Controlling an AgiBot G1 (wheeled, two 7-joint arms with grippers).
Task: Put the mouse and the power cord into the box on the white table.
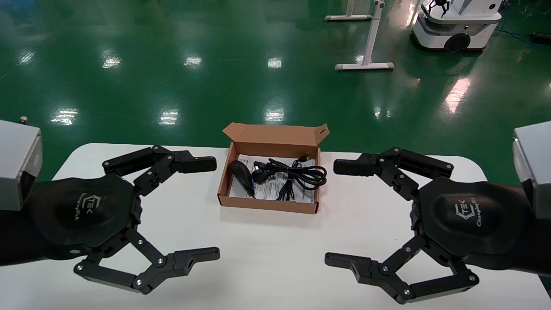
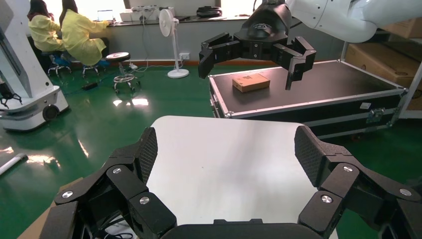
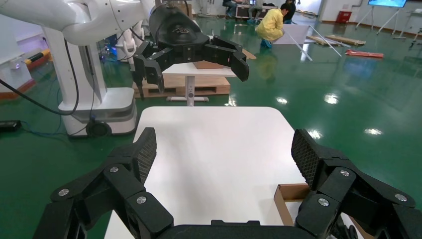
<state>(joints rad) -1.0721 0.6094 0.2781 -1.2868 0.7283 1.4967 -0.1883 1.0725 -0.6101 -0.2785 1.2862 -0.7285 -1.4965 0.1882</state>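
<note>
Inside the box [image 1: 241,142] on the tabletop [image 1: 267,254], the mouse [image 1: 242,174] and power cord [image 1: 297,174] already sit, mouse on the left. Left hand [image 1: 205,210] and right hand [image 1: 340,212] hover either side, both spread wide, empty. Looks done to me.

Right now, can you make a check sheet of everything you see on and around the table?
Surface: white table, bare around the box.
Job's things: mouse and power cord both lie inside the open box.
Clutter: nothing seen.
Hands: left hand and right hand open, empty, hovering either side of the box.
Cables: mouse's thin cable in the box too.
Surroundings: green floor, another robot, people in yellow.
</note>
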